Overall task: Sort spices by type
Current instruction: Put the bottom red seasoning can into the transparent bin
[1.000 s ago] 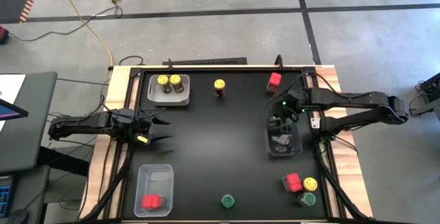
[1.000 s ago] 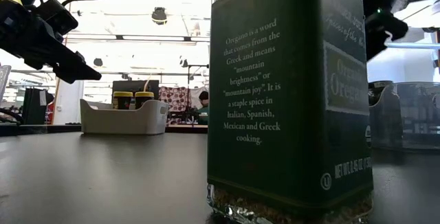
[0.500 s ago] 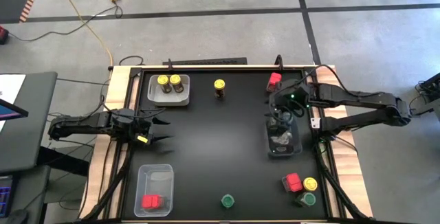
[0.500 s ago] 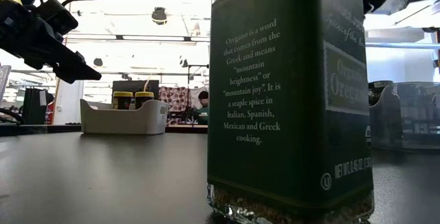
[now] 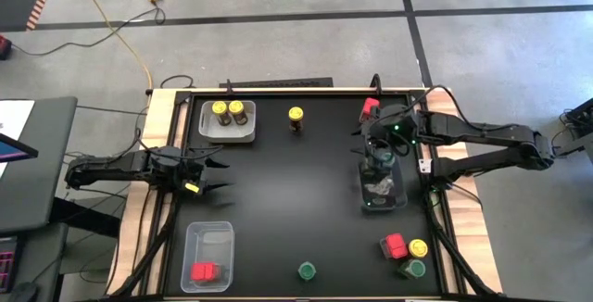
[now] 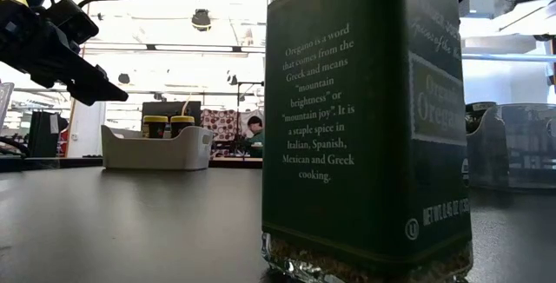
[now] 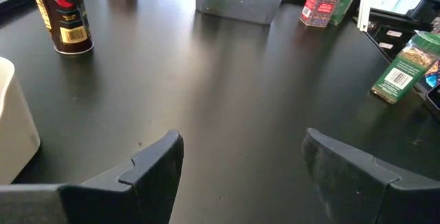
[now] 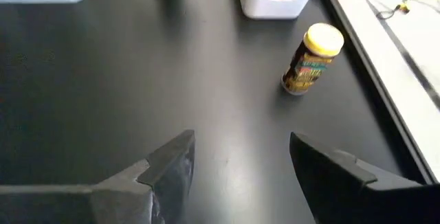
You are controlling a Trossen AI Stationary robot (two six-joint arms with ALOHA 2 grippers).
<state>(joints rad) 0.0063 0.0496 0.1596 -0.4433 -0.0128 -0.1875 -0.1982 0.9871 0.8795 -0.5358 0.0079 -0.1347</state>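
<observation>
Where the right gripper (image 5: 371, 143) hangs: just over the far end of the clear bin (image 5: 382, 198), fingers spread, nothing between them.
Left gripper (image 5: 209, 176): released and empty, well apart from the clear bin, across the table (image 5: 296, 200).
Spices sorted: two yellow-lidded jars (image 5: 228, 110) stand in the white bin (image 5: 227, 133), far across from the clear bin; one red block (image 5: 203, 271) lies in the second clear bin (image 5: 209, 237), also well apart. Something dark sits in the clear bin itself; I cannot tell what.
Spices loose: a red container (image 5: 371, 107) just beyond the clear bin's far end; a yellow-lidded jar (image 5: 296, 117) farther off on the same side; a cluster of red (image 5: 395, 245), yellow (image 5: 418, 246) and green (image 5: 413, 269) near the clear bin's near end; an oregano jar (image 5: 306, 270) apart from it toward the front.
Risk, knocking: the red container stands right by the right gripper, so a low sweep could tip it.
Risk, bin: a descent here could catch the clear bin's wall and shove it.
Risk, cluster: its three containers nearly touch; spread fingers may nudge a neighbour.
Edges: the red container and the cluster both lie close to the table's rim, so a push could send one off.
Open room: the broad dark middle beside the clear bin holds nothing, which I judge ample for carrying.
</observation>
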